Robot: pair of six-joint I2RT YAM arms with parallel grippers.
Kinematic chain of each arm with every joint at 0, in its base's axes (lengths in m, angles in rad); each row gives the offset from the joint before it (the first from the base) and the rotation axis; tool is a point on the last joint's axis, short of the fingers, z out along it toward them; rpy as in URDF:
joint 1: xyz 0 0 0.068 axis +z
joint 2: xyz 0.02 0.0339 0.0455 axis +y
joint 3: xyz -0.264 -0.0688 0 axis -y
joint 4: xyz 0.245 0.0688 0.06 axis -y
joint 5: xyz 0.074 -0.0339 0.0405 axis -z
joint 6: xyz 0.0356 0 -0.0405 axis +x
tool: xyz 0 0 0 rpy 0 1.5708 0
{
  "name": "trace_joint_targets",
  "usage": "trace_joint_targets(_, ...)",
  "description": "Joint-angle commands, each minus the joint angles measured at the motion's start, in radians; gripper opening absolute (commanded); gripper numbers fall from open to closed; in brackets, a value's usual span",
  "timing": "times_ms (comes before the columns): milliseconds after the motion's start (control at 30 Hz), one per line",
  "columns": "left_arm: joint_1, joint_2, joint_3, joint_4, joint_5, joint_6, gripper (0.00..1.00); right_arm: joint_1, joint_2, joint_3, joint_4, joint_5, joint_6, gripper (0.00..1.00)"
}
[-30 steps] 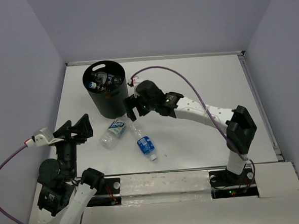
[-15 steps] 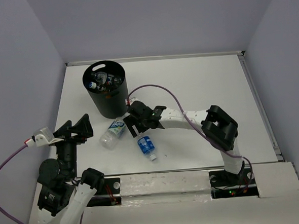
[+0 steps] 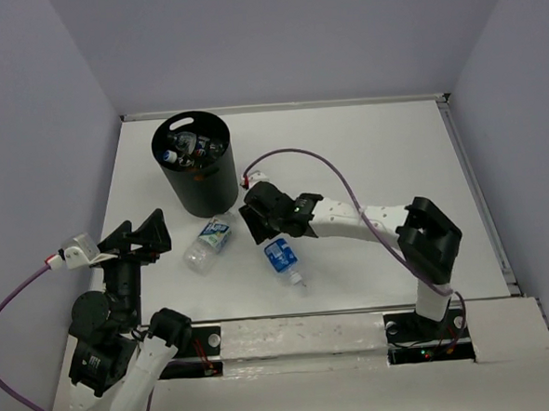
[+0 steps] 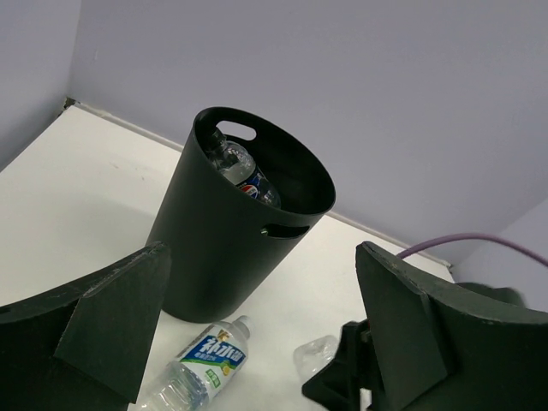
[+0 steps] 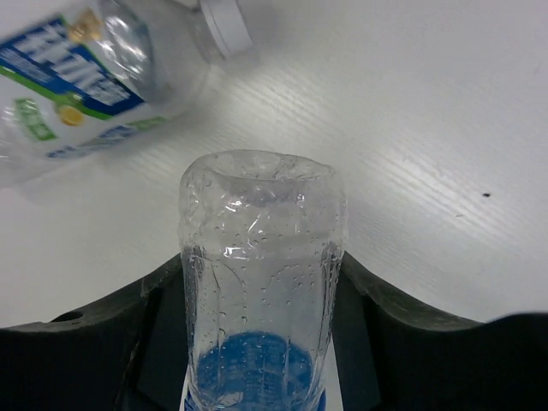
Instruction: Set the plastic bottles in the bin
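My right gripper point(image 3: 258, 224) is shut on the base end of a clear plastic bottle with a blue label point(image 3: 282, 258), which is being lifted off the table with its cap toward the near edge. In the right wrist view the bottle point(image 5: 261, 274) fills the gap between the fingers point(image 5: 158, 295). A second clear bottle with a green and blue label point(image 3: 210, 241) lies just left of it, below the bin. The tall black bin point(image 3: 195, 178) holds several bottles point(image 3: 191, 148). My left gripper point(image 3: 142, 236) is open and empty at the near left, facing the bin point(image 4: 224, 240) and the labelled bottle point(image 4: 201, 364).
A purple cable point(image 3: 318, 158) arcs over the right arm. Raised table borders run along the back point(image 3: 287, 106) and the right side point(image 3: 479, 193). The bin stands at the back left of the white table point(image 3: 374, 153).
My right gripper has dropped from beside the bin onto the blue-label bottle and shut on its base; the bottle has shifted slightly right. The left arm has not moved.
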Motion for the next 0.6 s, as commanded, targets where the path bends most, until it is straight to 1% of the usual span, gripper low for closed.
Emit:
trace_joint_targets(0,0.002,0.003,0.004,0.044,0.006,0.007,0.99,0.007,-0.188,0.098,0.047,0.041,-0.075,0.4)
trace_joint_targets(67,0.004,0.003,0.004,0.041,0.005,0.007,0.99,0.007,-0.202,0.167,0.078,0.034,-0.147,0.4)
trace_joint_targets(100,0.002,0.001,0.004,0.042,0.003,0.006,0.99,0.007,-0.206,0.226,0.143,0.03,-0.18,0.4)
trace_joint_targets(200,0.004,-0.002,0.004,0.036,-0.003,0.003,0.99,0.007,-0.179,0.36,0.223,0.007,-0.282,0.4)
trace_joint_targets(233,0.004,-0.004,0.004,0.034,-0.005,0.004,0.99,0.007,-0.168,0.389,0.304,0.005,-0.334,0.4)
trace_joint_targets(267,0.005,-0.004,0.004,0.034,-0.005,0.003,0.99,0.007,-0.154,0.418,0.347,0.01,-0.358,0.38)
trace_joint_targets(300,0.004,-0.005,0.004,0.036,-0.005,0.004,0.99,0.007,-0.112,0.488,0.425,0.011,-0.372,0.38)
trace_joint_targets(400,0.004,-0.005,0.004,0.037,-0.005,0.006,0.99,0.007,-0.032,0.615,0.509,-0.016,-0.464,0.37)
trace_joint_targets(433,0.002,-0.001,0.004,0.036,-0.003,0.006,0.99,0.007,0.029,0.697,0.562,-0.047,-0.509,0.38)
trace_joint_targets(500,0.002,0.003,0.004,0.036,-0.003,0.006,0.99,0.007,0.121,0.811,0.646,-0.053,-0.554,0.38)
trace_joint_targets(567,-0.001,0.004,0.004,0.036,-0.005,0.006,0.99,0.007,0.183,0.883,0.694,-0.068,-0.595,0.38)
